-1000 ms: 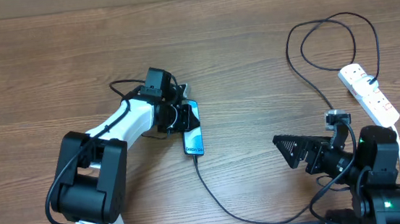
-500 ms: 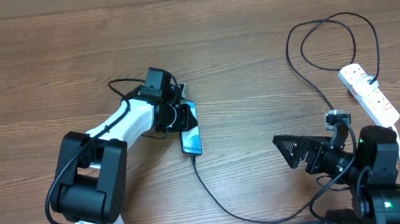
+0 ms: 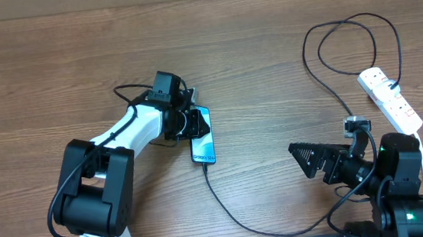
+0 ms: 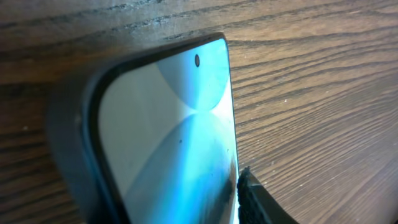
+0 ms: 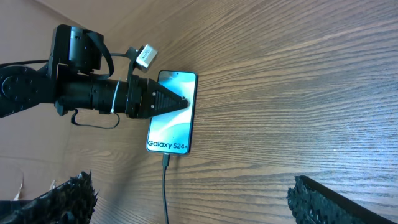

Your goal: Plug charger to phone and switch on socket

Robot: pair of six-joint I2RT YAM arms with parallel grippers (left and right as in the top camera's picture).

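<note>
Left fingers (image 4: 252, 199): set low over the phone's upper half, with one dark tip showing just at the screen's right edge. They are slightly parted; we cannot tell whether they touch the glass. Right fingers (image 5: 336, 199): spread wide and carrying nothing, over the near right of the counter, well apart from phone and socket alike.

Item 1, counter (image 3: 268, 67): brown wood-grain top bearing all that follows.

Item 2, socket (image 3: 391, 101): white multi-outlet strip at the right side, lying at a slant, with a thin black lead running into it. The switches are too small for us to read. We judge switching it on to be the step left to do, and the right fingers, which are nearer, the likelier pair for it.

Item 3, phone (image 3: 204, 140): flat on the counter left of centre, screen up and lit blue-teal, with "Galaxy S24+" legible at its lower end. It lies directly beneath the left fingers.

Item 4, charger (image 5: 165, 186): thin black cable, looped wide across the counter's right side, its tip meeting the phone's bottom edge. We judge the plugging-in done, or all but done. How fully the tip is seated we cannot see.
</note>
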